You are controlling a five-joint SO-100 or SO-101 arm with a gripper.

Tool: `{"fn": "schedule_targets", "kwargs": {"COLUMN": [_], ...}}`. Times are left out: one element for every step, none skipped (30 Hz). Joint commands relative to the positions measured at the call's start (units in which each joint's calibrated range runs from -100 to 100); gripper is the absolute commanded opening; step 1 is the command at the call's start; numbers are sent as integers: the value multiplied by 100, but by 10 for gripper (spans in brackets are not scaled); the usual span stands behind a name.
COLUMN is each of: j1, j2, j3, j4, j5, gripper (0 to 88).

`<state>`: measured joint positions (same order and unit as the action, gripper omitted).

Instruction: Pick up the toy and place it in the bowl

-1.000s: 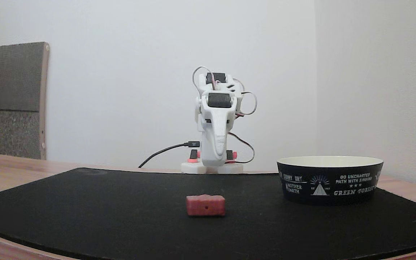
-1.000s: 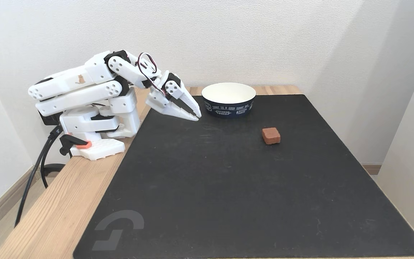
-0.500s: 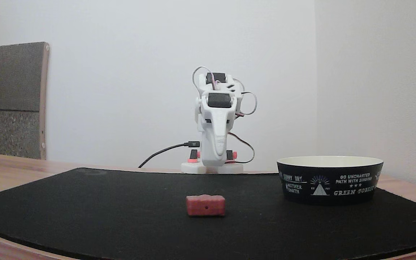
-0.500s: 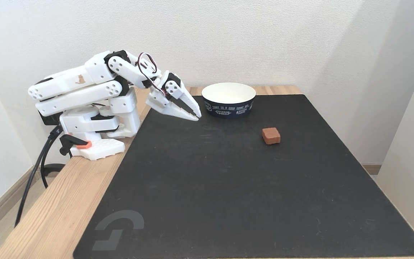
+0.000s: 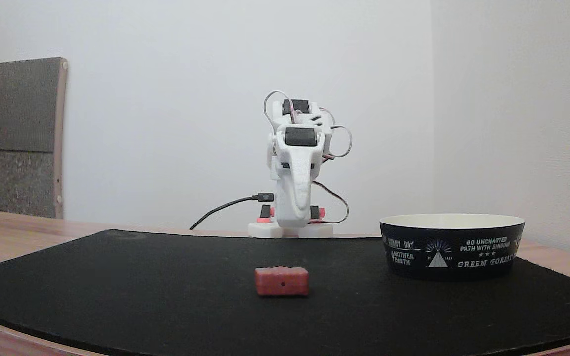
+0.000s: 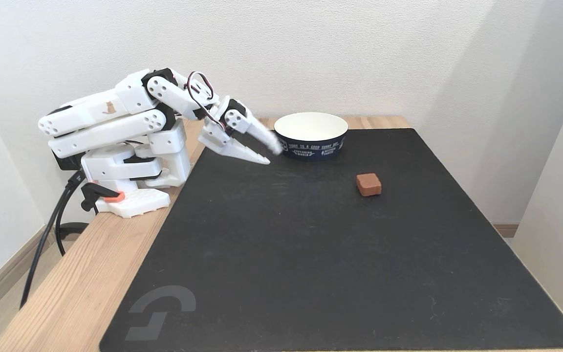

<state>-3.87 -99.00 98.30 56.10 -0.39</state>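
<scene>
A wooden counter (image 6: 74, 288) stands against plain white walls, most of it covered by a black mat (image 6: 311, 254) with a grey logo near its front corner. In a fixed view a grey padded panel (image 5: 15, 136) leans against the wall at about 9 o'clock from the arm. The white arm (image 6: 115, 122) sits folded at the mat's edge, a black cable trailing off the counter below it. Its pincer (image 6: 270, 154) hangs just above the mat with the two fingers spread apart; the upper finger is blurred. The bowl (image 6: 311, 135) stands on the mat just beside the pincer's tip, cream inside, its white lettering too small to read fully. The toy (image 6: 368, 184) lies on the mat at about 4 o'clock from the bowl, well apart from the pincer. From the low front view the pincer's opening cannot be made out, and the bowl's inside is hidden.
</scene>
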Motion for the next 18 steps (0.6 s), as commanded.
{"fn": "schedule_targets", "kwargs": {"j1": [-10, -10, -10, 6, 15, 48, 73, 90, 140, 249, 299, 324, 324, 316, 316, 324, 333, 333], "j2": [-58, -58, -58, -42, -42, -33, -17, 0, 17, 167, 350, 592, 934, 1351, 2226, 2743, 3260, 3802], "j3": [71, 71, 71, 62, 62, 62, 44, 17, -19, -199, -389, -632, -930, -1299, -1984, -2372, -2741, -3138], "j4": [-98, -98, -98, -106, -106, -115, -115, -115, -106, -123, -123, -123, -123, -123, -123, -123, -123, -123], "j5": [28, 28, 28, 28, 28, 28, 28, 28, 44, 65, 70, 75, 75, 75, 75, 75, 75, 75], "gripper": [399, 409, 409, 409, 409, 409, 409, 409, 409, 409, 409, 409, 409, 409, 409, 409, 409, 409]}}
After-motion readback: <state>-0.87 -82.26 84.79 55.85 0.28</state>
